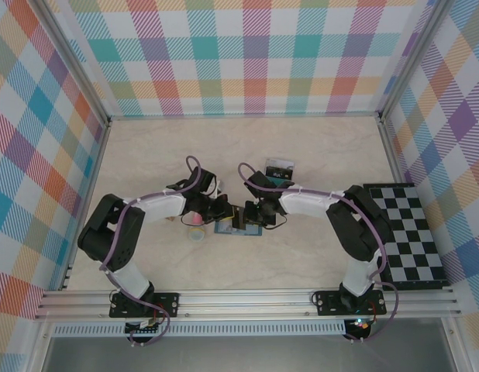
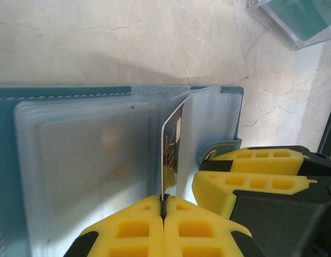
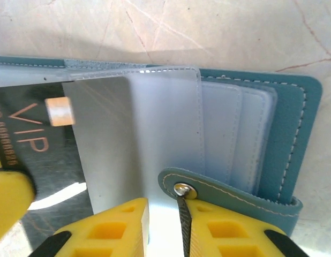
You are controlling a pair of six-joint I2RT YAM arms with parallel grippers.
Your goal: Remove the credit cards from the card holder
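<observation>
Pale tabletop [image 1: 146,155] with the card holder [image 1: 233,226] lying open at centre frame. Has its snap strap [image 3: 224,187] between the right claw's jaws, part open and not yet closed on it. Nips a black credit card [image 2: 172,155] by its lower edge in the left claw [image 2: 164,206], clamped tight, card standing on edge among clear sleeves. Risks dragging the whole holder along if the strap slips free; risks dropping the card too, given so thin a bite.

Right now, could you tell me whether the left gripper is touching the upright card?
Touching. The left wrist view shows the left gripper shut on the near edge of the card.
</observation>
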